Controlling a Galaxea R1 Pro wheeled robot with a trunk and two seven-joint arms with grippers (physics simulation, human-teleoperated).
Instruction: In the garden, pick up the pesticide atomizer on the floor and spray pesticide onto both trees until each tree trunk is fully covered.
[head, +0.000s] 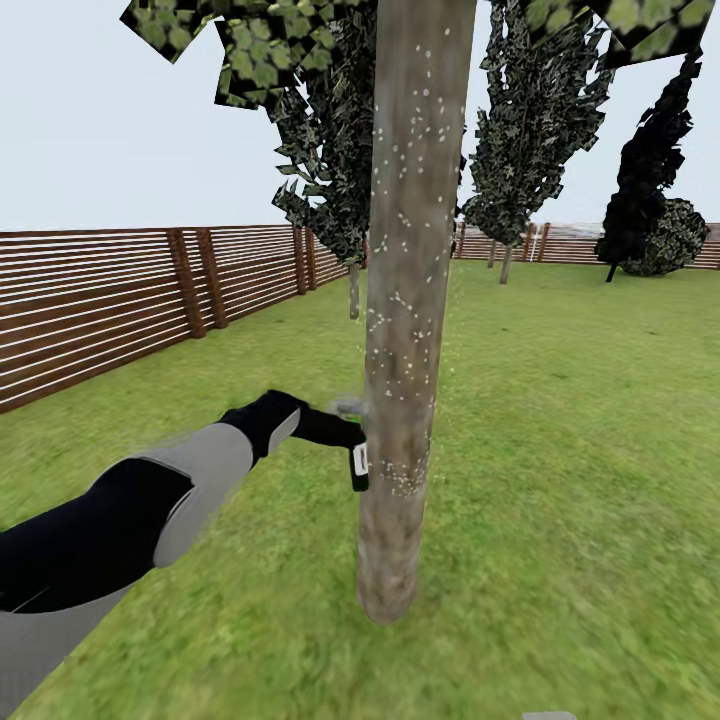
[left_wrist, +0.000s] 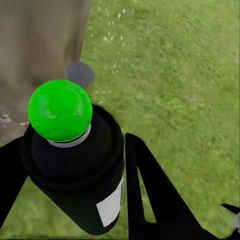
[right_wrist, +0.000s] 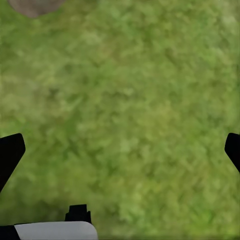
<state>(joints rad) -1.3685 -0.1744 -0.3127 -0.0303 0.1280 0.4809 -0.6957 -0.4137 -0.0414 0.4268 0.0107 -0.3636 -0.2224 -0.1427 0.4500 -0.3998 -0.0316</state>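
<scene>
A tree trunk (head: 410, 300) of mottled grey-brown bark rises close in front of me on the garden lawn (head: 560, 420). White pesticide specks (head: 405, 230) dot its bark from low down to high up. My left gripper (head: 340, 430) is shut on the pesticide atomizer (head: 358, 466), held right beside the trunk's left side. In the left wrist view the atomizer (left_wrist: 75, 160) has a black body, a white label and a green dot on top, with a black finger (left_wrist: 150, 185) against its side and the trunk (left_wrist: 35, 50) just beyond. My right gripper (right_wrist: 120, 150) hangs open over bare grass.
A brown slatted fence (head: 100, 290) runs along the left and the far side. Narrow dark cypress-like trees (head: 530, 120) and a dark bush (head: 665, 235) stand further back. Leafy canopy (head: 260, 50) hangs overhead. Grass stretches open to the right of the trunk.
</scene>
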